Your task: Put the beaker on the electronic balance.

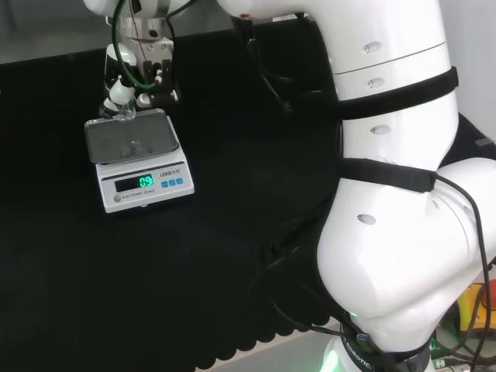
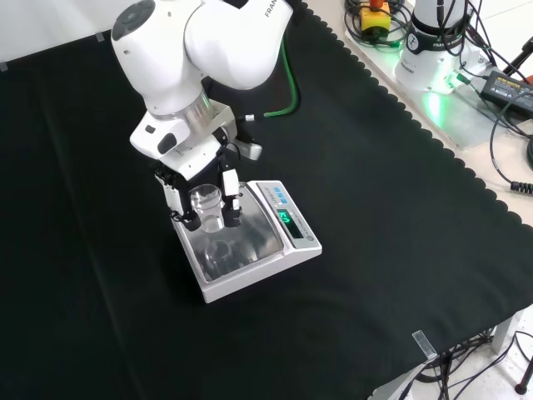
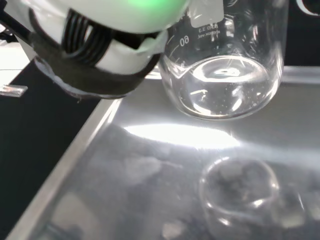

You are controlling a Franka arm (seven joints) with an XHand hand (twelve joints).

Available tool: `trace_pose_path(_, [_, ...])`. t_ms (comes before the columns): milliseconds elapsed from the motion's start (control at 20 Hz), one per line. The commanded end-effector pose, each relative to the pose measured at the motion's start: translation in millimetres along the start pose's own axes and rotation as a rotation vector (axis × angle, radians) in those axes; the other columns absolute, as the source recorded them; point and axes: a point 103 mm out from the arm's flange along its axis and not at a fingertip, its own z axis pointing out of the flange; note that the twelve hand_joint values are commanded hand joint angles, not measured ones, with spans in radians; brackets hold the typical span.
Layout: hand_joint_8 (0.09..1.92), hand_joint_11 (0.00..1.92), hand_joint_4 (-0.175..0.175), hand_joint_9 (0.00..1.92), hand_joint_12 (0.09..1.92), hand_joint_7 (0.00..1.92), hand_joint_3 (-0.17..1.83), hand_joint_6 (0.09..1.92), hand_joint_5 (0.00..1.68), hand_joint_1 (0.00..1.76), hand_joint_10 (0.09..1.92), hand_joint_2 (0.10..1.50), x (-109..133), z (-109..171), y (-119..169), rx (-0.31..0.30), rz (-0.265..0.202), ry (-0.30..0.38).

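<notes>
A small clear glass beaker (image 2: 207, 207) hangs in the hand (image 2: 196, 185), whose black fingers are curled on both sides of it. It hovers just above the far end of the steel pan (image 2: 231, 250) of a white electronic balance (image 2: 293, 247). In the head view the beaker (image 1: 118, 113) is at the middle of the pan's (image 1: 132, 139) far edge, below the hand (image 1: 144, 74). The wrist view has the beaker's (image 3: 224, 70) rounded base above the shiny pan (image 3: 150, 180), with its reflection below; it looks empty.
The balance's display (image 1: 145, 182) glows green. Black cloth (image 2: 375, 167) spreads all around the balance. Cables and a control box (image 2: 466, 67) lie past the cloth's scalloped edge at the front view's top right.
</notes>
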Motion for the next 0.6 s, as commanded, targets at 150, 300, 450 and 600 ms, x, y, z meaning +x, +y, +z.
trace_pose_path(150, [0.52,1.67,-0.175,1.92,0.65,1.64,0.67,0.38,1.43,1.23,0.17,0.60,-14.2,10.1,-3.7,0.005,-0.003,0.010])
trace_pose_path(300, [0.52,1.67,-0.175,1.92,0.65,1.64,0.67,0.38,1.43,1.23,0.17,0.60,-18.5,16.3,-3.8,0.007,-0.002,0.025])
trace_pose_path(450, [0.53,1.67,-0.175,1.92,0.65,1.64,0.67,0.38,1.43,1.23,0.18,0.60,-21.2,24.5,-2.8,0.012,-0.003,0.037])
trace_pose_path(600, [0.53,1.67,-0.175,1.92,0.65,1.64,0.67,0.39,1.43,1.23,0.18,0.60,-23.0,30.9,-1.3,0.022,-0.002,0.041])
